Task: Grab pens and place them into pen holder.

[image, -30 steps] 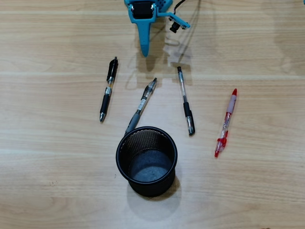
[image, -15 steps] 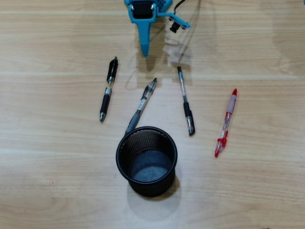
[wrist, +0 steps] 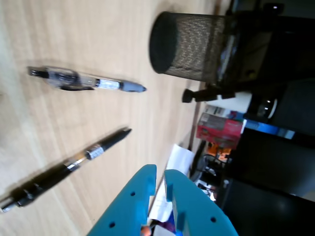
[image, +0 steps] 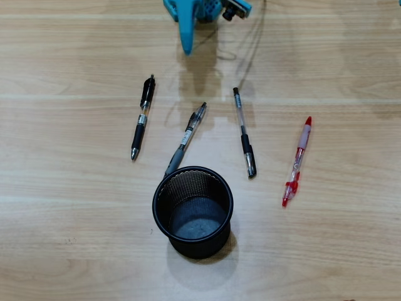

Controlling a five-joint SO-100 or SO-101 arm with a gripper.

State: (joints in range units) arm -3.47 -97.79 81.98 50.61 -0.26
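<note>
The wooden table (image: 326, 251) is being seen from above, with everything lying on it below the pincer (image: 186, 49), which is being held at the top edge of the overhead view. The black mesh cup (image: 193, 212) is being shown standing upright, farthest from the pincer and almost straight below it. Four pens are being shown flat on the table between pincer and cup, none inside it. The red pen (image: 296, 162) is lying well off to the pincer's right in that view; one black pen (image: 244, 133) is lying just right of it, another black pen (image: 141, 118) to its left. The middle pen (image: 185, 138) is lying slanted, its lower end reaching the cup's rim. In the wrist view the pincer's (wrist: 160, 174) blue fingers (wrist: 142, 184) are being pressed nearly together, nothing pinched.
</note>
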